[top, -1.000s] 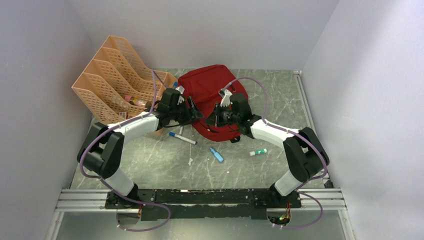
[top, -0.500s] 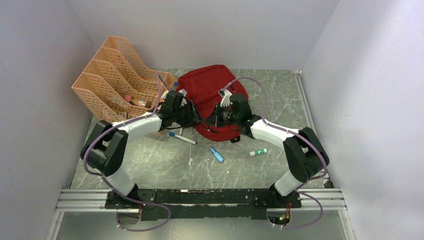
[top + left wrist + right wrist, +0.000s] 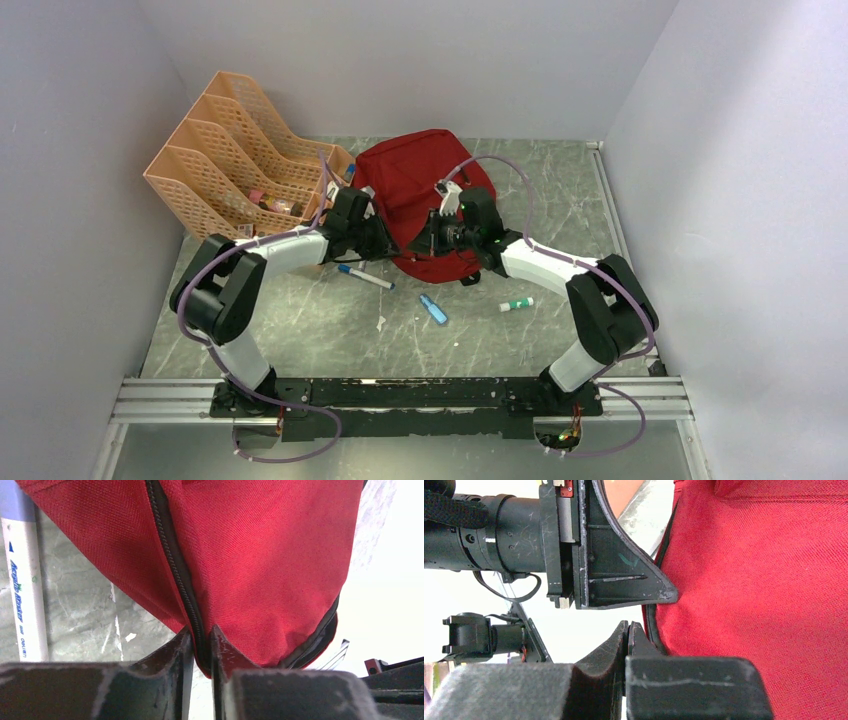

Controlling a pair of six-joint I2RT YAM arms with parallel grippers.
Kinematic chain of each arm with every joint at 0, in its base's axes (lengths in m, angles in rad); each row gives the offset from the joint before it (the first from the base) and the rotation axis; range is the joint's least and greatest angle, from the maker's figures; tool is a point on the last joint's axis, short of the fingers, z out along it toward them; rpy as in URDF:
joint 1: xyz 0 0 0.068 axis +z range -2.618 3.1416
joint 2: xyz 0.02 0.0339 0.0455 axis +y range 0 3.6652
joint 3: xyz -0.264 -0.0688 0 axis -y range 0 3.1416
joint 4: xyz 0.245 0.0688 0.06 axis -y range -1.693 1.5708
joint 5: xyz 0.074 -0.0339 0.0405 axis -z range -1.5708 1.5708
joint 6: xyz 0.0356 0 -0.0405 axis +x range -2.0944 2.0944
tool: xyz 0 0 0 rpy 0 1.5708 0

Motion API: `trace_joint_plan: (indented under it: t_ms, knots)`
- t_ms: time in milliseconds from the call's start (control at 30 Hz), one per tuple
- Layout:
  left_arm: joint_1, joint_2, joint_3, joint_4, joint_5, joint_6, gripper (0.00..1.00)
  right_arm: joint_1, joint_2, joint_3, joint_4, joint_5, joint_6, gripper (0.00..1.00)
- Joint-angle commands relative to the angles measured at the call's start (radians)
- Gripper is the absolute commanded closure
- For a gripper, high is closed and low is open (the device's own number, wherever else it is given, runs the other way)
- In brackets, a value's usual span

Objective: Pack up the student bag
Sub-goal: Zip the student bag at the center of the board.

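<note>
Dark-red fabric makes up the large soft student bag (image 3: 415, 190), which lies at the far middle of the grey-green marbled worktop (image 3: 300, 320), just right of an orange plastic lattice file rack (image 3: 235, 150). Both arms reach in to the bag's near edge and meet there.

The left pincer (image 3: 392, 243) comes from the left. In its wrist view its two black fingers (image 3: 175, 655) stand close together, clenched on the bag's lower edge with the black zipper line (image 3: 175, 565) running down into the narrow gap between them. The red cloth (image 3: 260, 570) fills most of that view above the fingers.

The right pincer (image 3: 432, 240) comes from the right and sits just beside the left one. In its wrist view the fingers are pressed fully together (image 3: 628, 630) at the bag's black-trimmed edge (image 3: 651, 625). Whether anything thin is caught between them cannot be told. The red fabric (image 3: 764, 580) fills the right of that view.

A white marker pen with a blue cap (image 3: 365, 277) lies on the worktop just near of the left pincer, and it shows at the left of the left wrist view (image 3: 22, 595). A small blue tube (image 3: 433, 309) lies nearer the arm bases, and a small green-and-white stick (image 3: 517, 304) lies to its right, apart from the bag.
</note>
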Motion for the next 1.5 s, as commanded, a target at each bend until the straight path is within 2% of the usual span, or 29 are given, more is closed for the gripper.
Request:
trace_joint_plan:
  t_ms: [0, 100, 267, 667, 900, 1167, 1400, 1467]
  knots:
    - [0.002, 0.017, 0.015, 0.003, -0.02, 0.026, 0.84, 0.004, 0.012, 0.011, -0.013, -0.045, -0.034, 1.0]
    - [0.023, 0.03, 0.027, 0.001, -0.01, 0.035, 0.95, 0.003, 0.016, 0.012, -0.032, -0.059, -0.056, 1.0]
    - [0.08, 0.049, 0.064, -0.03, -0.004, 0.074, 0.95, -0.004, 0.025, 0.031, -0.09, -0.078, -0.102, 1.0]
    - [0.2, 0.047, 0.118, -0.098, -0.018, 0.156, 0.95, -0.062, -0.027, -0.006, -0.102, -0.08, -0.117, 1.0]
    - [0.237, 0.056, 0.138, -0.116, -0.017, 0.182, 0.95, -0.156, -0.081, -0.028, -0.182, -0.069, -0.154, 1.0]
    - [0.277, 0.056, 0.149, -0.128, -0.014, 0.2, 0.95, -0.222, -0.111, 0.003, -0.36, 0.037, -0.237, 1.0]
    - [0.301, 0.049, 0.152, -0.131, -0.01, 0.204, 0.95, -0.26, -0.128, 0.008, -0.445, 0.168, -0.237, 1.0]
    - [0.304, 0.046, 0.15, -0.129, -0.008, 0.205, 0.95, -0.272, -0.135, -0.002, -0.437, 0.157, -0.233, 1.0]
